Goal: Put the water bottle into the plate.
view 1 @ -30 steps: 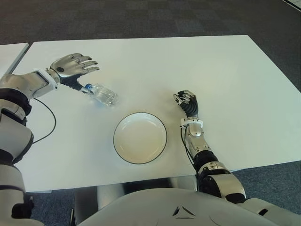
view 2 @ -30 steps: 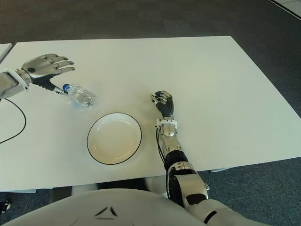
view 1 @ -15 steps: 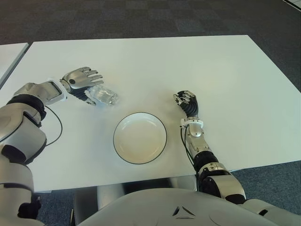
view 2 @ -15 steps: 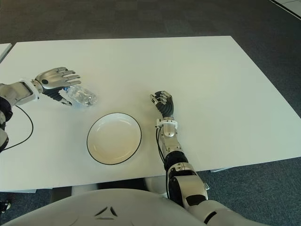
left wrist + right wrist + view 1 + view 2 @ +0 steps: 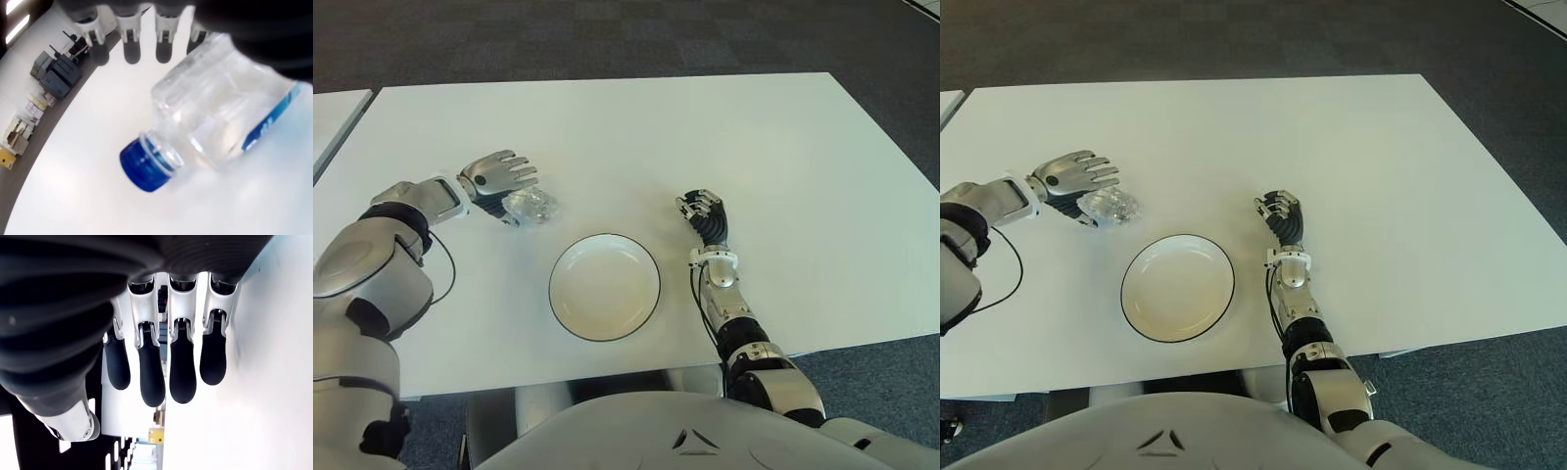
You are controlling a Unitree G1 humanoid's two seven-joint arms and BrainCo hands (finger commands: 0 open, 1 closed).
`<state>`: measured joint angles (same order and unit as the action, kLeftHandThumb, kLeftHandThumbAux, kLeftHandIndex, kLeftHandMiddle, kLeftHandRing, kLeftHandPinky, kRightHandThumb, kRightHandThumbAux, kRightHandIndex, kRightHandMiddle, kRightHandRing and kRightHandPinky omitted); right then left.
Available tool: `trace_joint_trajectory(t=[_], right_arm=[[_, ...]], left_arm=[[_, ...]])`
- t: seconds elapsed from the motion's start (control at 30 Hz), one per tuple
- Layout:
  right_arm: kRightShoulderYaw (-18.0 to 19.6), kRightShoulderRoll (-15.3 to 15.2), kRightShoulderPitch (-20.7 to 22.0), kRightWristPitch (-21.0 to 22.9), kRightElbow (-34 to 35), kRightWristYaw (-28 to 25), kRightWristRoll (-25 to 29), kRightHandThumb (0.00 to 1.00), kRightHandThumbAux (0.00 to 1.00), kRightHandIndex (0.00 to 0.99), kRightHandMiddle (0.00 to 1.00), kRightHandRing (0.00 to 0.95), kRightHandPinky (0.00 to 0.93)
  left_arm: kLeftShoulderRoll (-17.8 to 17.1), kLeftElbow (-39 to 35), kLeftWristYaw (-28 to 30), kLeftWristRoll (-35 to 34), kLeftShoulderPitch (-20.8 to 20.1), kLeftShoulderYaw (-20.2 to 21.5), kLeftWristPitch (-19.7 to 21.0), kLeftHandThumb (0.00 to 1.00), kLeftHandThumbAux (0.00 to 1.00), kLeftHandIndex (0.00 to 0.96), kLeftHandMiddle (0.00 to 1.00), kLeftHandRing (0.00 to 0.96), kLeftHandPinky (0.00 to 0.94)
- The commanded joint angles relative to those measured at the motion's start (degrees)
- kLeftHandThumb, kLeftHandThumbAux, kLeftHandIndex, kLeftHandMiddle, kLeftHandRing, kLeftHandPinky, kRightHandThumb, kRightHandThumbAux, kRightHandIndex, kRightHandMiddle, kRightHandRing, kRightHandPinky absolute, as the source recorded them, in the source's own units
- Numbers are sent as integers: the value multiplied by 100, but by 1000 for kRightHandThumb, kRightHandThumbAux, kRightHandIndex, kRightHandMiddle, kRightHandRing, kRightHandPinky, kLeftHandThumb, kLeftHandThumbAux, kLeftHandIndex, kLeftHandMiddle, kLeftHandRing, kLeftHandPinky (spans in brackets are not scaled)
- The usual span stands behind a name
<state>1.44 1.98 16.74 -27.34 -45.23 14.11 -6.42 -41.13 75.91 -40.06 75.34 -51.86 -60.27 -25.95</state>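
Since the bottle [image 5: 532, 205] lies on its side on the table [image 5: 783, 147], left of and beyond the plate [image 5: 605, 286], it could roll off. The left hand [image 5: 499, 178] is spread around it, seemingly not gripping. The right hand [image 5: 703, 211], loosely curled, sits right of the plate.

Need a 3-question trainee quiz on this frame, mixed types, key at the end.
1. True or false: the water bottle lies on its side on the table.
2. Which hand is at the bottle: A) left hand B) right hand?
3. Fill in: the plate holds ____.

Key: 1 true. 2 A; its fingers are spread beside the bottle, not yet closed. 3 nothing.
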Motion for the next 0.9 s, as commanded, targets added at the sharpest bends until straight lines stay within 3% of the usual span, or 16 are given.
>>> trace_joint_trajectory(t=[0.03,0.4,0.9], right_arm=[[6,12,-135,187,11,33,0,707,731,428,541,557,530],[-19,26,-223,269,187,86,-18,706,731,428,552,564,529],[41,73,-261,448,334,117,51,707,731,428,550,564,542]], left_arm=[[278,140,103,109,65,-180,149,458,298,0,0,0,0],[535,215,176,166,-83,-463,235,474,333,0,0,0,0],[865,325,594,145,-170,-630,478,439,277,0,0,0,0]])
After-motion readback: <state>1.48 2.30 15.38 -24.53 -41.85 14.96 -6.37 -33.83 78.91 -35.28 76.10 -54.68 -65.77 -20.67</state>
